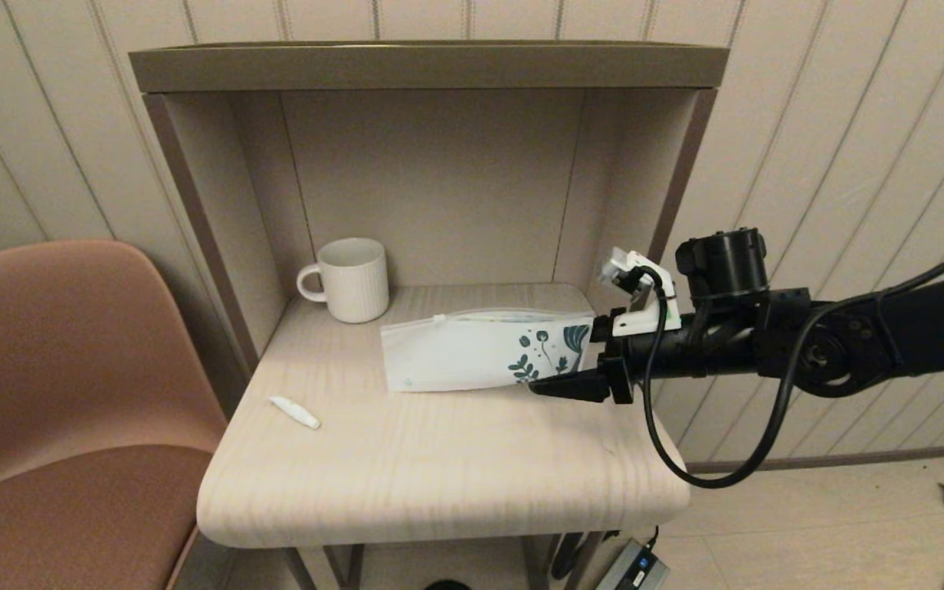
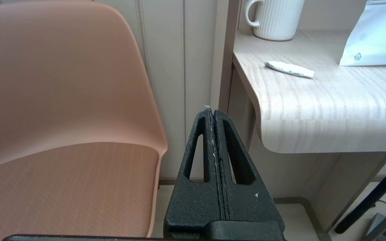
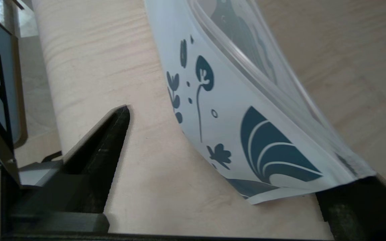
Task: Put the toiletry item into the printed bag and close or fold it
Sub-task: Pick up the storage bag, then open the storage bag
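Observation:
The toiletry item [image 1: 294, 412], a tiny white tapered tube, lies on the table [image 1: 439, 475] near its front left edge; the left wrist view also shows the tube [image 2: 288, 69]. The printed bag [image 1: 472, 348] stands on its long edge mid-table, zip top up, teal print at the right end. My right gripper [image 1: 564, 365] is open at that printed end. In the right wrist view the bag [image 3: 233, 110] curves between the fingers of the right gripper [image 3: 243, 150], its corner against one finger. My left gripper [image 2: 213, 112] is shut on nothing, below table height beside the chair.
A white ribbed mug [image 1: 353, 279] stands at the back left of the alcove, whose side walls and top shelf [image 1: 427, 65] enclose the rear. A salmon chair [image 1: 54, 393] sits close against the table's left side. A cable loops under my right arm.

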Available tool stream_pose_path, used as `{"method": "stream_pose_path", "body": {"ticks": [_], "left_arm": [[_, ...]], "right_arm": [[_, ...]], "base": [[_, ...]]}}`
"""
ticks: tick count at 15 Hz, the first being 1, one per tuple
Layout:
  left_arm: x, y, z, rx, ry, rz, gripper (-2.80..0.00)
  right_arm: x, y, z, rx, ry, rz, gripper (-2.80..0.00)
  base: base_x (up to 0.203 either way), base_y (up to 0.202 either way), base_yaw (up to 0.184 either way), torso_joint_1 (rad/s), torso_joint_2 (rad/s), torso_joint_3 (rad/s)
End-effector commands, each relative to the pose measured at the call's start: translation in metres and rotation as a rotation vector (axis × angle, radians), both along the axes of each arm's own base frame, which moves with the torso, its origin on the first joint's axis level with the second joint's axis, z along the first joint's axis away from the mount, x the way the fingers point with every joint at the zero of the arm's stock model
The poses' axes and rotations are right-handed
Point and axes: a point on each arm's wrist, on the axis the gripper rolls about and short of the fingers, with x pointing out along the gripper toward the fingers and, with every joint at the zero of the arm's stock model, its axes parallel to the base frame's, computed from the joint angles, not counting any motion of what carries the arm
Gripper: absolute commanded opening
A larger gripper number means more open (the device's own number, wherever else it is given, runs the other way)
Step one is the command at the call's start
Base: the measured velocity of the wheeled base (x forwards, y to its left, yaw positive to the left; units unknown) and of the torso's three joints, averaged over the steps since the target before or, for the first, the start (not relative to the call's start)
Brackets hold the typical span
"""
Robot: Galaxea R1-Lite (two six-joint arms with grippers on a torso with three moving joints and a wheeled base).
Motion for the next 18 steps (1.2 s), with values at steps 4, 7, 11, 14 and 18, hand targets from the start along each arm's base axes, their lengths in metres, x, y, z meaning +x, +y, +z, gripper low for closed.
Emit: {"method": "stream_pose_path", "body": {"ticks": [4,7,11,14,18], "left_arm": [[0.0,0.0,0.0,-0.001,0.0,0.001,-2.8],[0.0,0.0,0.0,-0.001,0.0,0.001,-2.8],[0.0,0.0,0.0,-0.001,0.0,0.0,-2.8],[0.0,0.0,0.0,-0.001,0.0,0.0,-2.8],[0.0,0.0,0.0,-0.001,0.0,0.001,-2.8]], "right_arm": [[0.001,0.0,0.0,0.004,-0.002,0.009,-2.8],[0.002,0.001,0.0,0.005,0.0,0.012,-2.8],[-0.01,0.005,0.005,0.006,-0.006,0.033,-2.8],[-0.024,0.002,0.02,0.021,-0.037,0.045,-2.8],[-0.058,-0.011,0.047,0.021,-0.003,0.044,-2.8]], "base": [[0.0,0.0,0.0,0.0,0.0,0.0],[0.0,0.0,0.0,0.0,0.0,0.0],[0.0,0.0,0.0,0.0,0.0,0.0],[0.0,0.0,0.0,0.0,0.0,0.0],[0.0,0.0,0.0,0.0,0.0,0.0]]}}
